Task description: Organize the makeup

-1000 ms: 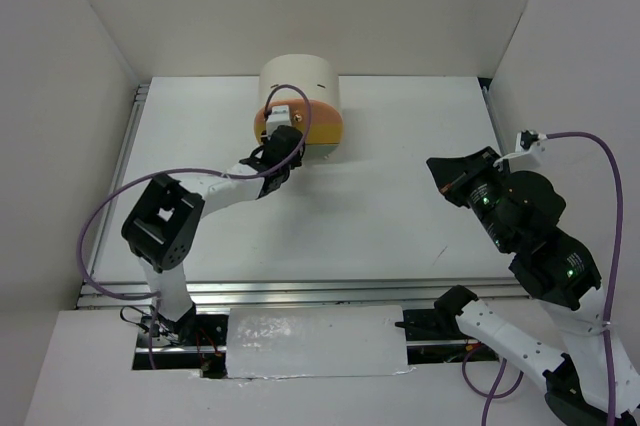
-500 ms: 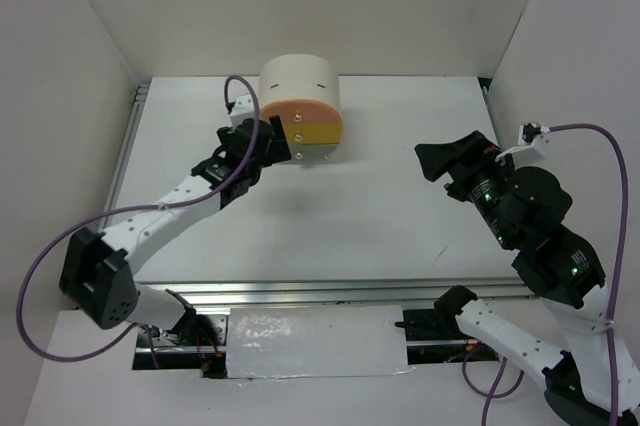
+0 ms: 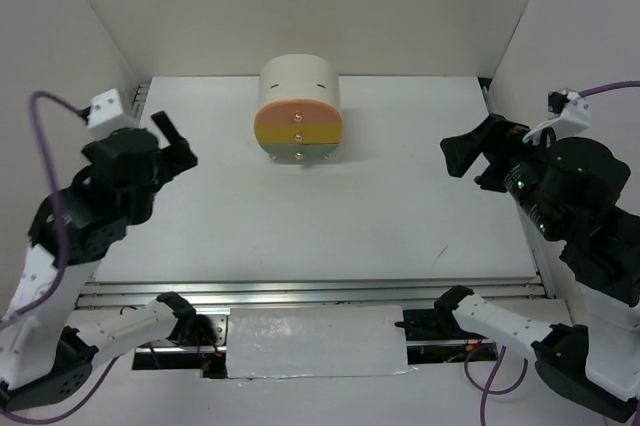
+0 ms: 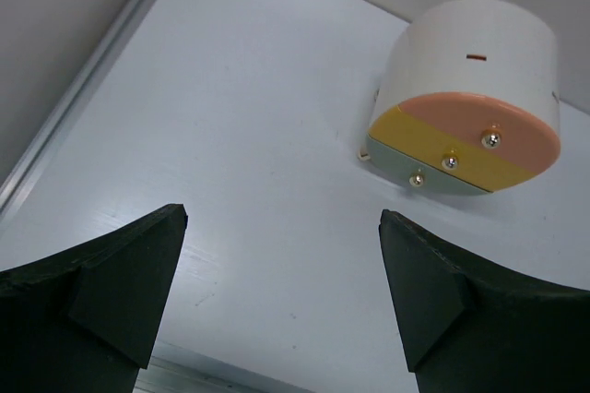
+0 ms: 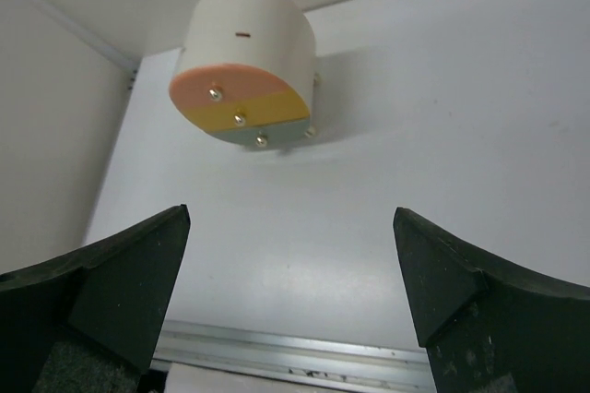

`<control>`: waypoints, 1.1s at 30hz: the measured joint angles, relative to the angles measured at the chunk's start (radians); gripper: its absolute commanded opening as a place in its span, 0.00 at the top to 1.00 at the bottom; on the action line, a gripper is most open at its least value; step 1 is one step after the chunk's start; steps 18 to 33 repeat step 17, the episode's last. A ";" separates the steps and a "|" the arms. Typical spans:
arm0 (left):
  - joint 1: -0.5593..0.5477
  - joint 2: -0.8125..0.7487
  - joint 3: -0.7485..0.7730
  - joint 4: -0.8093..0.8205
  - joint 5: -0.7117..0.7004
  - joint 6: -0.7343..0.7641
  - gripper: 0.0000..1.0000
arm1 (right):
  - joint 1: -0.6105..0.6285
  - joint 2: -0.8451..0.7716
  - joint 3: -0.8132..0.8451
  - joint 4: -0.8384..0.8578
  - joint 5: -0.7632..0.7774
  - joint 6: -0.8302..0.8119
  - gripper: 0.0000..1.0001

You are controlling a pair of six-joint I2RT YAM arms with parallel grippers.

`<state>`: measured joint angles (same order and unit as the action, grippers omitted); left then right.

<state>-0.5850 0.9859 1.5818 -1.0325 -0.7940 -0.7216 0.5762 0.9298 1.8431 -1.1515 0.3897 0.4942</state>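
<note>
Left pincer (image 3: 175, 144): jaws spread wide with nothing between them. A second ago it was up against the box front. It is now drawn back over the left side of the table (image 3: 380, 216), well apart from the box.
Right pincer (image 3: 472, 158): jaws spread wide and empty, where a second ago they were close together. It hangs over the table's right side.
Box (image 3: 300, 106): cream drum at the back, unmoved, its orange, yellow and grey drawer fronts (image 3: 298, 133) flush.
Makeup: not visible in any view, so its place cannot be told.
</note>
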 measured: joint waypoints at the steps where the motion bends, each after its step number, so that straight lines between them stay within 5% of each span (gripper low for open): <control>1: 0.000 -0.030 0.021 -0.038 -0.009 -0.013 0.01 | 0.000 0.001 0.006 -0.027 0.000 -0.005 0.00; 11: 0.001 -0.316 0.034 -0.285 -0.039 -0.043 0.01 | 0.000 -0.056 0.017 -0.176 0.012 -0.013 0.00; 33: 0.001 -0.315 0.015 -0.322 -0.039 -0.036 0.01 | 0.000 -0.087 0.031 -0.182 0.032 -0.011 0.00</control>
